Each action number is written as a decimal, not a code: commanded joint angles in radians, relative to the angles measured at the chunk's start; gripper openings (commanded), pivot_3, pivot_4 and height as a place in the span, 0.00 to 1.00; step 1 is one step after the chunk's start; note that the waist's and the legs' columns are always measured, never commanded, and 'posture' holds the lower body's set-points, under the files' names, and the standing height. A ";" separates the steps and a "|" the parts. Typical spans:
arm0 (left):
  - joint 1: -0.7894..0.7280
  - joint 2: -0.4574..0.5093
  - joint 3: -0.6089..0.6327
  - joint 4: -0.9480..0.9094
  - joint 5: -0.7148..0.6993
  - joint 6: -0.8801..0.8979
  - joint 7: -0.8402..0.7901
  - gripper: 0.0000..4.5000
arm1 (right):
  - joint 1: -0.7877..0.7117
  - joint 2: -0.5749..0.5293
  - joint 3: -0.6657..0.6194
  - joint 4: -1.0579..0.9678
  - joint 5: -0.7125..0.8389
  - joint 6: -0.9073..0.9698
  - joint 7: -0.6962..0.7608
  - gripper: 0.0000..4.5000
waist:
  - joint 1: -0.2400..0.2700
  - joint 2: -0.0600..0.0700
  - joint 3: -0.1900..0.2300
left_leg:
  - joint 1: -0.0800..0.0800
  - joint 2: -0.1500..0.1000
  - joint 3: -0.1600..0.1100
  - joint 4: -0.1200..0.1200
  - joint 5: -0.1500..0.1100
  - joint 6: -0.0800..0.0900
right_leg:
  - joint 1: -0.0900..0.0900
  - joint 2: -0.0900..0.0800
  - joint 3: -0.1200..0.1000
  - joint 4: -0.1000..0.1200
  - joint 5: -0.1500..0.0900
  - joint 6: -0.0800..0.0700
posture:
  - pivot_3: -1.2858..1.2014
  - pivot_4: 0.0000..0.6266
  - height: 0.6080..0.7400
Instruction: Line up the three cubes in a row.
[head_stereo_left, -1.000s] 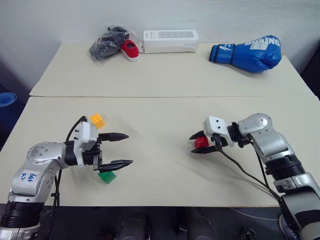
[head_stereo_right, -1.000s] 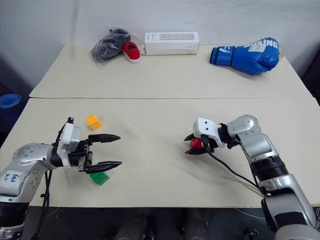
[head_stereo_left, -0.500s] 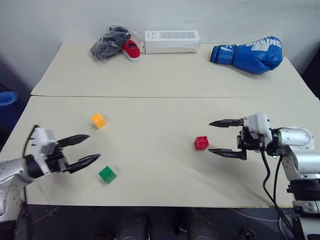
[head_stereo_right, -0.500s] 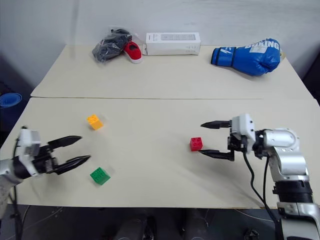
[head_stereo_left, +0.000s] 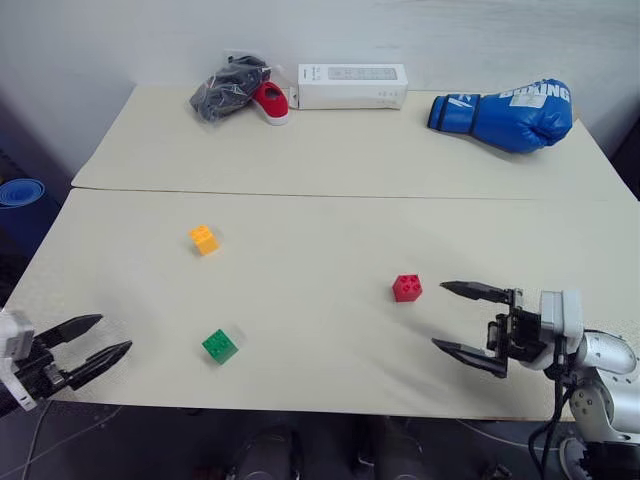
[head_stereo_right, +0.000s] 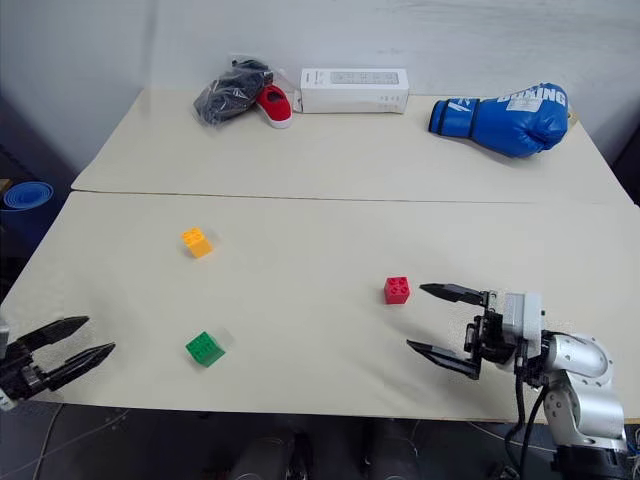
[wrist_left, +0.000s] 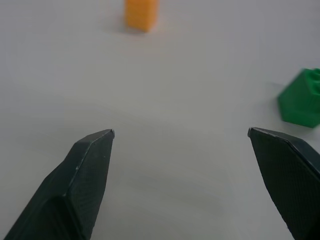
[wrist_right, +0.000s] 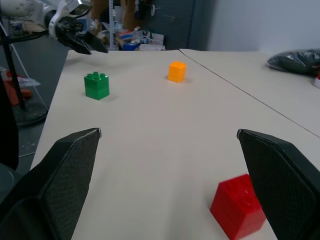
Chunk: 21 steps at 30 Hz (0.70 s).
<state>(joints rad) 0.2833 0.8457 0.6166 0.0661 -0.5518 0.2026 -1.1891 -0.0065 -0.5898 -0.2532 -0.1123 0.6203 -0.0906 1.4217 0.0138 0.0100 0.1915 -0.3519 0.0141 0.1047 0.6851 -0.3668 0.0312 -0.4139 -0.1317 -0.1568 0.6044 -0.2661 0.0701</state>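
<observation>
Cubes scattered, no row: red cube (head_stereo_left: 407, 288) toward table's (head_stereo_left: 330, 160) right edge, green cube (head_stereo_left: 219, 346) near front edge, orange-yellow cube (head_stereo_left: 203, 240) toward left edge. Left gripper (head_stereo_left: 88, 345) and right gripper (head_stereo_left: 472, 323) both wide, empty. Risk: wide jaws nudging red cube, spinning it askew. Boxing glove (head_stereo_left: 505, 108) lettering readable.

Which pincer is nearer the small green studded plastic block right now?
Left. The left pincer sits open at the near table edge, just outboard of the green studded plastic block; the right pincer is open far across, beside the red block.
</observation>
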 joint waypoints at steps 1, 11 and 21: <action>0.002 0.023 -0.076 -0.132 0.005 -0.024 -0.065 1.00 | 0.015 -0.002 0.015 -0.061 0.025 -0.030 0.024 0.99 | -0.003 0.001 0.000 | 0.000 0.000 0.000 0.000 0.000 0.000 | 0.000 0.000 0.000 0.000 0.000 0.000 | 0.52 0.24 1.00; -0.006 -0.094 -0.217 -0.335 0.019 0.048 0.103 1.00 | 0.064 -0.009 0.031 -0.084 0.004 -0.042 0.003 0.99 | -0.016 0.001 0.000 | 0.000 0.000 0.000 -0.001 0.002 0.005 | 0.000 0.001 0.000 0.000 0.000 0.000 | 0.52 0.24 1.00; 0.020 -0.234 -0.333 -0.351 0.106 -0.003 0.249 0.92 | 0.080 -0.020 0.036 -0.101 0.001 -0.044 -0.027 1.00 | -0.011 0.000 0.000 | 0.001 0.000 0.000 -0.001 0.003 0.005 | 0.001 0.001 0.000 0.000 0.000 0.000 | 0.52 0.24 1.00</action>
<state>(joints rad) 0.2911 0.6092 0.2857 -0.2606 -0.4596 0.2259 -0.9462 0.0674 -0.5900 -0.2039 -0.1849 0.6138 -0.1274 1.4011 0.0033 0.0102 0.1916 -0.3511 0.0140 0.1052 0.6841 -0.3640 0.0363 -0.4131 -0.1308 -0.1570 0.6044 -0.2664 0.0697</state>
